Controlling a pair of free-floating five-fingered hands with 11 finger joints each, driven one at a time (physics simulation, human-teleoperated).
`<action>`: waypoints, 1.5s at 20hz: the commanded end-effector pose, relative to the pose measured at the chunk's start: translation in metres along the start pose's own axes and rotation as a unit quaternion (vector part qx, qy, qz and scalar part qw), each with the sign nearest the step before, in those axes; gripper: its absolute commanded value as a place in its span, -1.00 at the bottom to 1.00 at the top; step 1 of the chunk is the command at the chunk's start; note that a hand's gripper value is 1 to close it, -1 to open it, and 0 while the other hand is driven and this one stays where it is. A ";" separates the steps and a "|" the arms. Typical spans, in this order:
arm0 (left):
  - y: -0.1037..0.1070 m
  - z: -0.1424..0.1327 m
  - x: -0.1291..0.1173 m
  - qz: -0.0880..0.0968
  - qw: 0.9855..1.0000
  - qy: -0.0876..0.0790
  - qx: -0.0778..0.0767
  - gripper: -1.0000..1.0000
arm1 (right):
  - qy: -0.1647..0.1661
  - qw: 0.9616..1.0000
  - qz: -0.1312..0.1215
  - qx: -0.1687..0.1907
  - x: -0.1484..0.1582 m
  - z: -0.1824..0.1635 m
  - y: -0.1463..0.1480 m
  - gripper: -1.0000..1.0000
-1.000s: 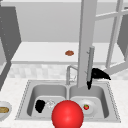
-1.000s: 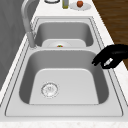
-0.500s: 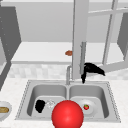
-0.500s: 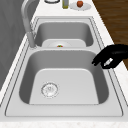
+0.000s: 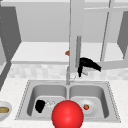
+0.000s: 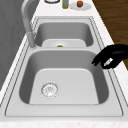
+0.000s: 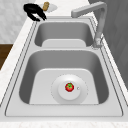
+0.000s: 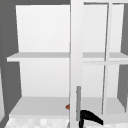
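Note:
My right hand (image 5: 88, 65) hangs above the sink's back edge at the wall cabinet's glass-paned door (image 5: 105, 37). Its fingers (image 5: 79, 70) curl down round the lower end of the door's vertical bar handle (image 5: 78, 47). The same hand (image 8: 90, 117) shows at the bottom of the upper view, below the handle (image 8: 78, 98). The door stands partly ajar. My left hand (image 5: 40, 105) floats over the front rim of the left basin, fingers loosely bent and holding nothing. It appears as the hand (image 6: 112, 58) in the left side view and the hand (image 7: 34, 11) in the right side view.
A double sink (image 5: 25, 100) with a tall faucet (image 5: 67, 75). The right basin holds a white plate (image 7: 56, 93) with a small red fruit (image 7: 69, 87). A big red ball (image 5: 67, 114) sits in the foreground. A bowl of bread (image 5: 3, 110) stands left. A small orange thing (image 5: 67, 52) lies in the cabinet.
My right hand has moved left and up with the door handle, and the cabinet door has swung leftward with it. The left hand has stayed where it was.

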 end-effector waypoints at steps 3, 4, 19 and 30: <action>0.000 0.000 0.000 0.000 1.000 0.000 0.000 0.00 | 0.014 1.000 -0.001 -0.001 0.047 0.014 0.006 -1.00; 0.000 0.000 0.000 0.000 1.000 0.000 0.000 0.00 | 0.022 1.000 -0.001 -0.001 0.055 0.014 0.006 -1.00; 0.000 0.000 0.000 0.000 1.000 0.000 0.000 0.00 | 0.094 0.995 -0.018 -0.019 0.077 0.005 0.004 -1.00; 0.000 0.000 0.000 0.000 1.000 0.000 0.000 0.00 | 0.101 0.994 -0.026 -0.008 0.039 0.004 0.003 -1.00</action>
